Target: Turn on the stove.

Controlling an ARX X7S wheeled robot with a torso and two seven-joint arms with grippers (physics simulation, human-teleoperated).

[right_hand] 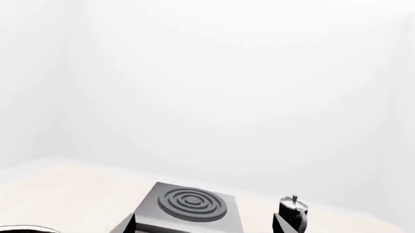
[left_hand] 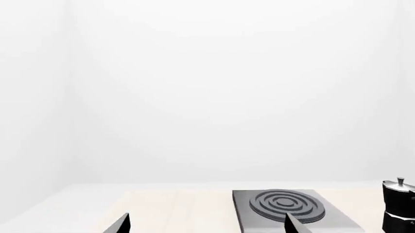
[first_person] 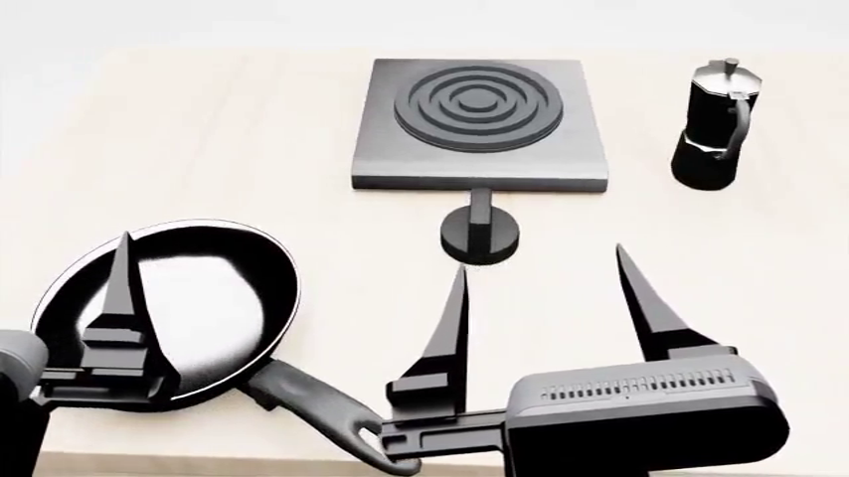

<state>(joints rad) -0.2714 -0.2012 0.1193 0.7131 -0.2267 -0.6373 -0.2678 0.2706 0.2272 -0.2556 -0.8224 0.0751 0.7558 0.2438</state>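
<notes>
Our open right pincer (first_person: pixel 544 283) sits just short of the stove's knob (first_person: pixel 479 235), nearer than the left pincer (first_person: pixel 123 260), which is open too.

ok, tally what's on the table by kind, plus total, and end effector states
Stove slab: 1, stove
Stove knob: 1, knob
Frying pan: 1, frying pan
Moka pot: 1, moka pot
Total: 4
Left end effector open, above the pan; only one finger shows in the head view.
Right end effector open, short of the knob.
</notes>
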